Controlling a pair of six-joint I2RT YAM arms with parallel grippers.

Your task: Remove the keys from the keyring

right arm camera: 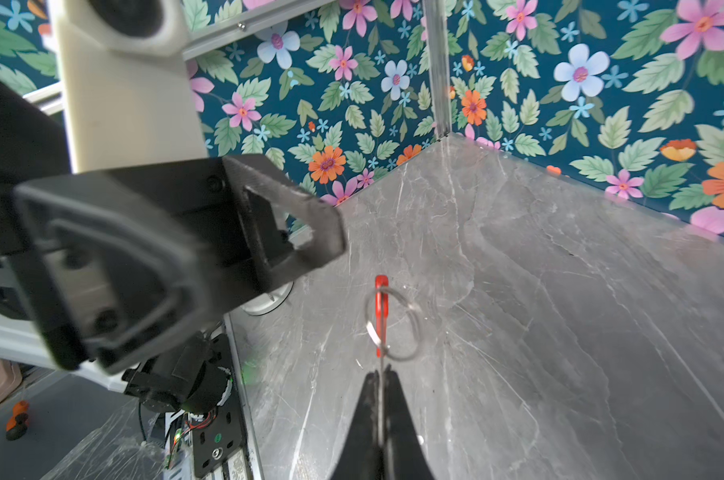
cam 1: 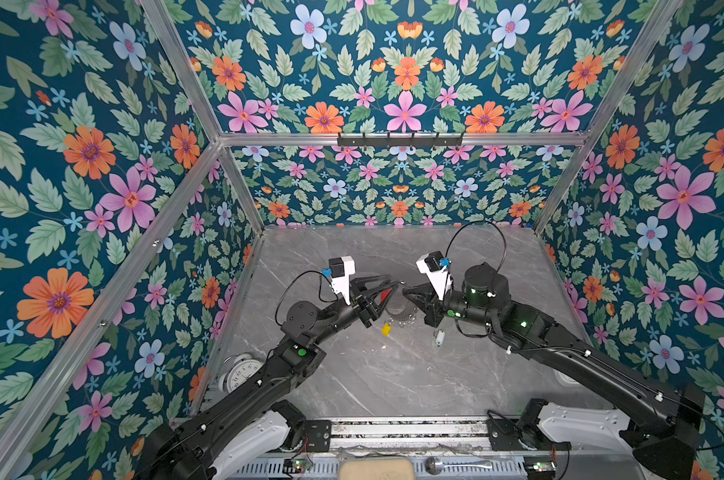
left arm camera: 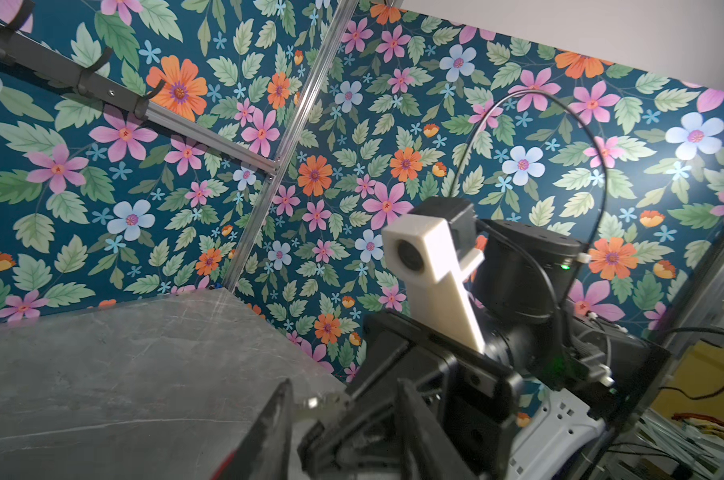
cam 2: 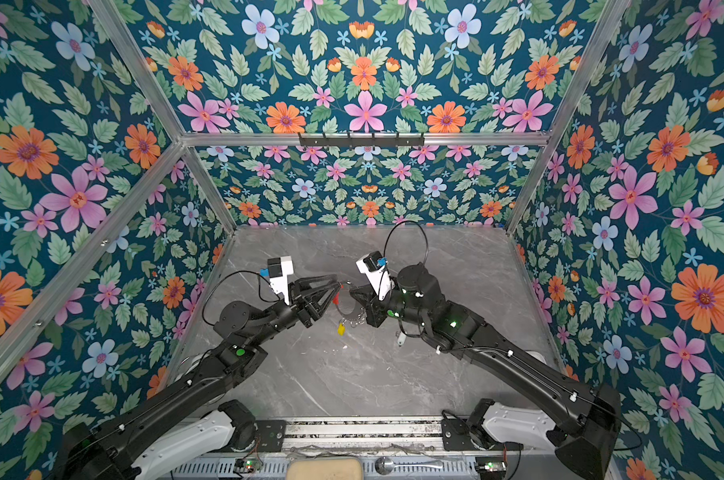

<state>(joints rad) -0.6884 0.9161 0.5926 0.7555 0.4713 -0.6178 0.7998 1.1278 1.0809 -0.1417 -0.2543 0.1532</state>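
The right tool [right arm camera: 380,376] is pressed together on the keyring [right arm camera: 379,303], holding it above the counter [cam 1: 393,382]. The left tool [cam 1: 394,286] is just beside the keyring; it is partly open. The yellow key [cam 1: 386,329] hangs from the keyring. The white key [cam 1: 440,337] lies on the counter, apparently already off. Step in hand: freeing the yellow key. Next, the left tool must take hold at the red key, so the right tool can let go and grip anew.
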